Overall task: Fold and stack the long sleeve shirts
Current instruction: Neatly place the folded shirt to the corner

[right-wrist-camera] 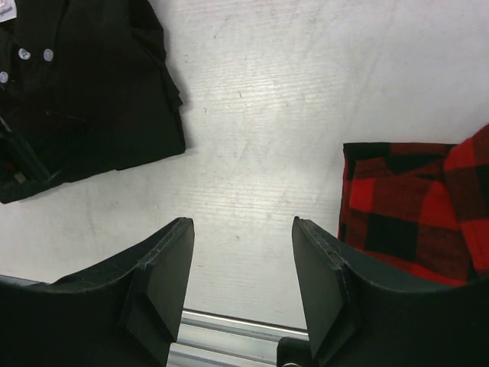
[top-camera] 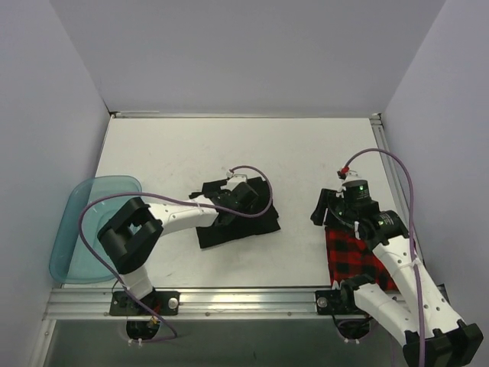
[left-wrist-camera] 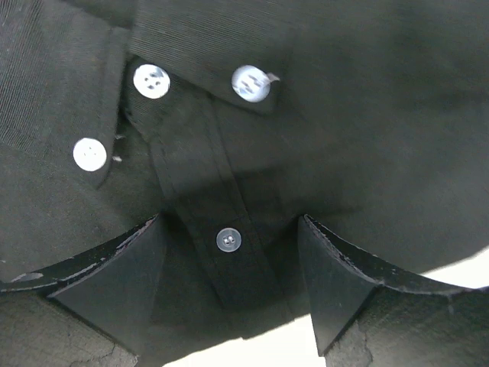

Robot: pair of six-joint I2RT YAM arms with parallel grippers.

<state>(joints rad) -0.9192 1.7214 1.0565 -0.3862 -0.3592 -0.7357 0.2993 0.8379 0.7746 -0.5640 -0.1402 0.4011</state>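
**Q:** What is your left end effector doing?

**A:** My left end effector [left-wrist-camera: 231,223] hangs low over the black shirt [top-camera: 238,228]. Its fingers are spread wide and have hold of nothing. In my left wrist view the shirt's front strip runs up between the two fingers, with one grey button [left-wrist-camera: 228,239] between the tips. Three white buttons [left-wrist-camera: 151,81] sit further up by the collar. I cannot tell whether the fingertips touch the cloth.

**Q:** And where does that shirt lie?

**A:** It lies roughly mid-table, folded into a compact dark bundle on the pale table [top-camera: 176,153].

**Q:** Your right side?

**A:** My right end effector [right-wrist-camera: 242,229] is parted to a moderate gap and is empty. Only bare table shows between its fingers, with the metal rail of the near edge just below. The checked shirt [right-wrist-camera: 405,206], red and black, lies just beside it, off to the right in my right wrist view. From above it sits at the near right corner of the table, partly hidden under my right arm.

**Q:** Are the shirts stacked?

**A:** No. They lie well apart, with open table between them.

**Q:** Anything else there?

**A:** A translucent teal tub [top-camera: 72,229] sits at the table's left edge, near my left arm's base.
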